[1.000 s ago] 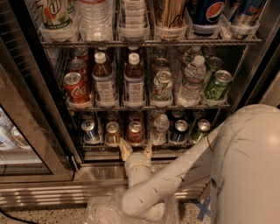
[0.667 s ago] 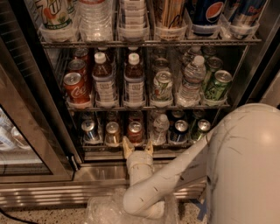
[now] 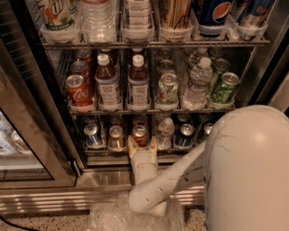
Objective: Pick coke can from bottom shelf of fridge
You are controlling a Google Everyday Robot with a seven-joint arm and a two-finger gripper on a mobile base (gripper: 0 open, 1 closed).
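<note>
Camera view, foreground to background. A smooth white domed arm shell (image 3: 248,171) fills the lower right. From it a tubular white forearm (image 3: 156,191) runs left and down over crumpled clear plastic (image 3: 110,216) lying on the speckled floor (image 3: 45,223). The forearm ends in a ribbed white wrist carrying the gripper (image 3: 142,142), which sits low at the front edge of the fridge (image 3: 99,178), above its brushed stainless-steel base. The two tan, wedge-shaped fingers (image 3: 132,148) are spread apart and hold nothing. Their tips reach the rail of the bottom shelf (image 3: 104,156), a thin wire rack with low headroom. The coke can (image 3: 140,134), a short red cylinder with a silver top, stands upright on this rack, third from the left, just beyond the finger gap and in line with it; contact with the fingers cannot be told. To its left stand a gold-brown can (image 3: 116,136) and a blue can (image 3: 92,134); to its right, a clear plastic bottle (image 3: 165,131) and a dark can (image 3: 185,134). On the rack above are red cans (image 3: 77,90) with white script, two white-capped bottles (image 3: 137,83), a ridged water bottle (image 3: 198,83) and a green can (image 3: 224,88). The top rack carries large bottles in clear trays, among them a Pepsi bottle (image 3: 212,11). The glass door (image 3: 22,149), steel-framed, stands open at left.
</note>
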